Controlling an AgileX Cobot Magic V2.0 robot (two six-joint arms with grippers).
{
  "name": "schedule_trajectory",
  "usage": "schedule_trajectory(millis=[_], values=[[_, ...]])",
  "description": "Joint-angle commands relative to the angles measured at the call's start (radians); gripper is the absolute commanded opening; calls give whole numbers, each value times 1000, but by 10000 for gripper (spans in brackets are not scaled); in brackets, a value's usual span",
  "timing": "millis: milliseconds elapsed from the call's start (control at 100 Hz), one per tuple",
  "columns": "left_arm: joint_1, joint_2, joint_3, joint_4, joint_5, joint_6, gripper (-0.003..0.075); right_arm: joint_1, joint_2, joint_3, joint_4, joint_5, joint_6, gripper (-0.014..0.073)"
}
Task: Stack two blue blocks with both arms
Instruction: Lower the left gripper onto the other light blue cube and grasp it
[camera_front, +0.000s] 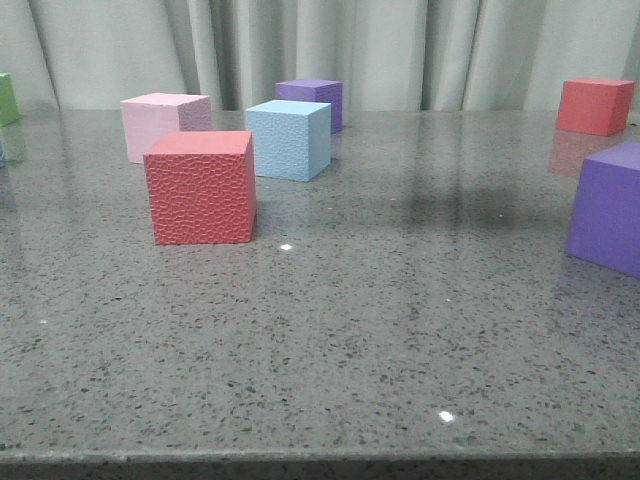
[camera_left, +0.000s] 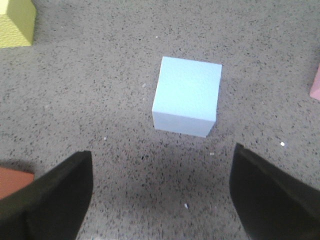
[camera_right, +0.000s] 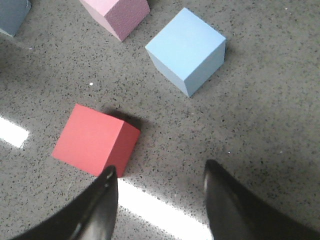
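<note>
One blue block (camera_front: 290, 138) stands on the speckled grey counter (camera_front: 380, 330), just behind and right of a red cube (camera_front: 201, 187), with a pink cube (camera_front: 162, 122) to its left and a purple cube (camera_front: 315, 98) behind it. The right tool (camera_right: 159, 200) hangs above the counter, fingers part open, holding nothing; the red cube lies near its left finger. The left tool (camera_left: 160, 195) is wide open and empty, above a second blue block (camera_left: 186, 96) standing alone on the counter, beyond its fingertips.
</note>
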Motion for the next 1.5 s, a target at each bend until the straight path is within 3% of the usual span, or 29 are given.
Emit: schedule_trajectory(millis=[0,210,410,1230,1330,1490], values=[[1,44,-98,-9,-13,13,547,0,-119,59,6,-106,-15,398],[1,200,-246,-78,63,85,547,0,-252,217,12,-151,-15,398],[1,309,-332,-76,114,93,547,0,-304,264,27,-153,-15,398],[1,439,-346,-72,78,136,543,0,-312,264,33,-151,-15,398],[1,439,-346,-72,85,136,480,0,-312,264,33,-151,-15,398],[1,439,-346,-72,88,136,302,0,-312,264,33,-151,-15,398]])
